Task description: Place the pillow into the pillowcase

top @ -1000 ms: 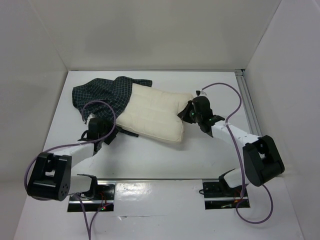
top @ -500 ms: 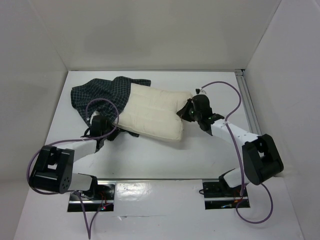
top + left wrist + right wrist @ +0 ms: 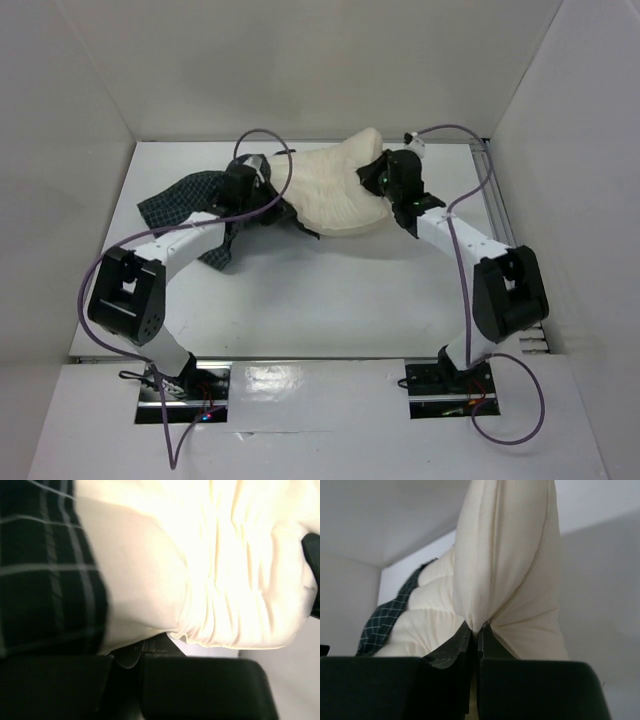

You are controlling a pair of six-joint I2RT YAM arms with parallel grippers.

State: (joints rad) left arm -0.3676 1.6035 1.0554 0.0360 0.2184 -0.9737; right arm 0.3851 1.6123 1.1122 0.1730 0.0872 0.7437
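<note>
Right pincer (image 3: 477, 630) nips a thin pillow (image 3: 505, 555) fold, my left pincer (image 3: 140, 652) is shut by pillowcase (image 3: 185, 195), catch unclear; tugging could free either.

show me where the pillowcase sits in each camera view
Top external: pillowcase left of centre, trailing from the left end of the pillow.
Left wrist: pillowcase fills the left edge, against the pillow.
Right wrist: pillowcase is a small patch at lower left, behind the pillow.
Shared landmark: the cream pillow, in all three views.
</note>
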